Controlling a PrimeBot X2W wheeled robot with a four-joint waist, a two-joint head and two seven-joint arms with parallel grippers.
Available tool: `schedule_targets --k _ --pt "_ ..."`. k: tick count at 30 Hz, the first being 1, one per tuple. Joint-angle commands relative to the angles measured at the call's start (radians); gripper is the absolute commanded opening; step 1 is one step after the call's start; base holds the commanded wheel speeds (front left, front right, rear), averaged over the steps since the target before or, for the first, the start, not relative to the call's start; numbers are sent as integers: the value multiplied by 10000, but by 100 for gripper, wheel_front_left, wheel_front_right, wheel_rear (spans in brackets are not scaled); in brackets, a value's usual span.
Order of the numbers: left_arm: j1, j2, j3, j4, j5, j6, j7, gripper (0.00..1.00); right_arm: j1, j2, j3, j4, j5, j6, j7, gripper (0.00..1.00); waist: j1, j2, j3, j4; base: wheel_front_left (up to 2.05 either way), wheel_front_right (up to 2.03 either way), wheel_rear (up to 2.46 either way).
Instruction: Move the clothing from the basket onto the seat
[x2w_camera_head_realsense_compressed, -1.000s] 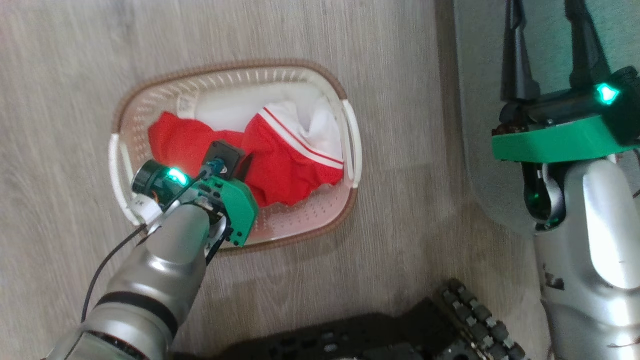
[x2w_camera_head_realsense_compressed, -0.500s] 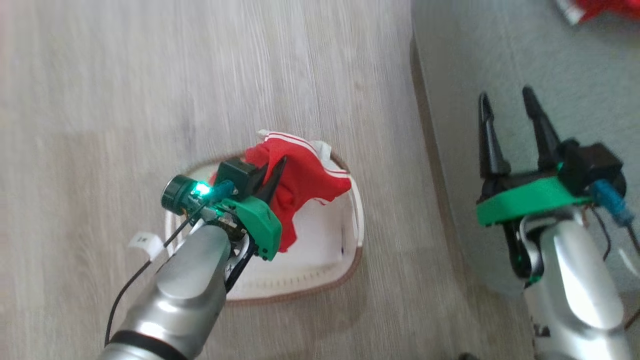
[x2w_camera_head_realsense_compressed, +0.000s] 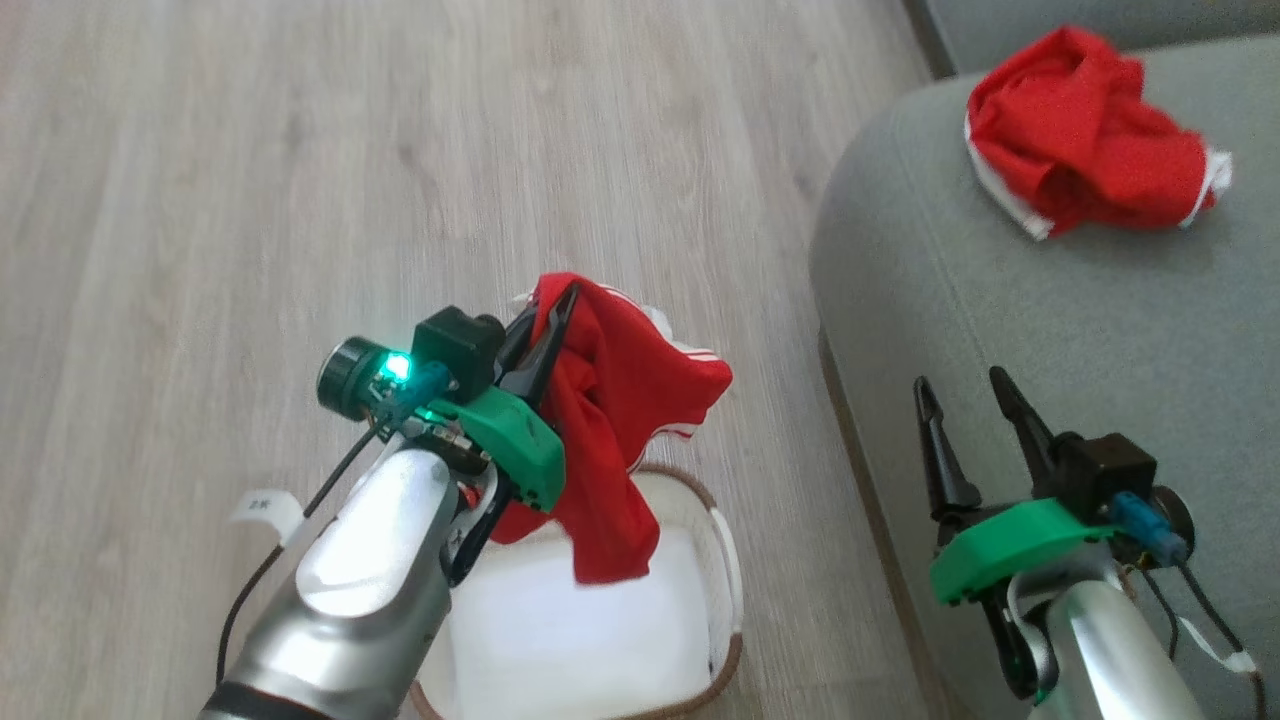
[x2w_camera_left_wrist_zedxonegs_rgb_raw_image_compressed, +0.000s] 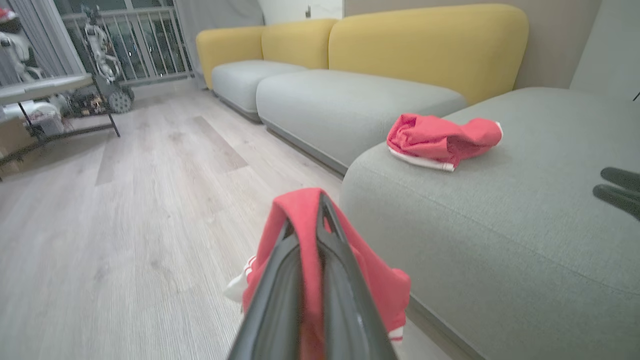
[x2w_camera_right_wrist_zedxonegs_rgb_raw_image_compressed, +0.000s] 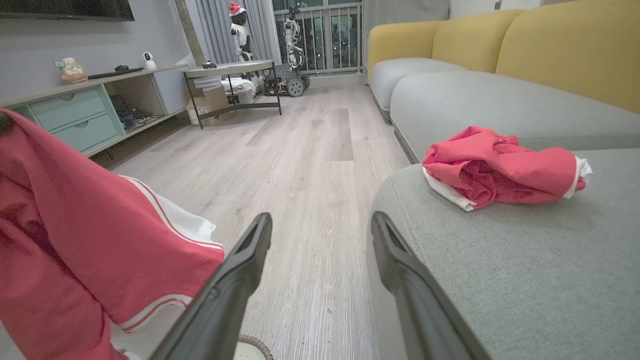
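**Above the basket (x2w_camera_head_realsense_compressed: 737, 640), a red garment (x2w_camera_head_realsense_compressed: 615, 400) hangs from the left gripper (x2w_camera_head_realsense_compressed: 548, 322)**

In the lower middle of the head view, the left gripper's two dark fingers are clenched on a fold of the thin red fabric. The fabric drapes over the fingertips and down the gripper's right side, and its striped hem hangs above the basket's far rim. The left wrist view shows the cloth pinched between the fingers (x2w_camera_left_wrist_zedxonegs_rgb_raw_image_compressed: 280, 270) and spilling down both sides. The basket stands on the pale wood floor (x2w_camera_head_realsense_compressed: 300, 150) at the bottom of the frame (a white liner (x2w_camera_head_realsense_compressed: 580, 620) shows inside it), near the seat (x2w_camera_head_realsense_compressed: 1000, 330) and its rounded edge. In the upper right, a second red garment (x2w_camera_head_realsense_compressed: 1090, 140) lies crumpled on the seat, well apart from both grippers. At the lower right, the right gripper (x2w_camera_head_realsense_compressed: 958, 383) hovers at the seat's near edge, fingers spread and holding nothing.
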Motion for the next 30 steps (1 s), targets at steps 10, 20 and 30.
schedule_targets --k 10,20,30 --pt "-863 123 375 -1313 -233 174 385 0 -441 3 1425 -19 186 -2 -67 100 1 -1 -1251 384 0 0 0" --pt "-1254 -206 46 -1386 -482 272 573 0 -1382 3 4721 649 1034 -2 -67 100 1 -1 -1491 757 0 0 0" --pt "-1634 -367 -616 -1476 -794 461 620 0 -2936 3 6508 1974 2050 -2 -67 100 1 -1 -1464 1070 0 0 0"
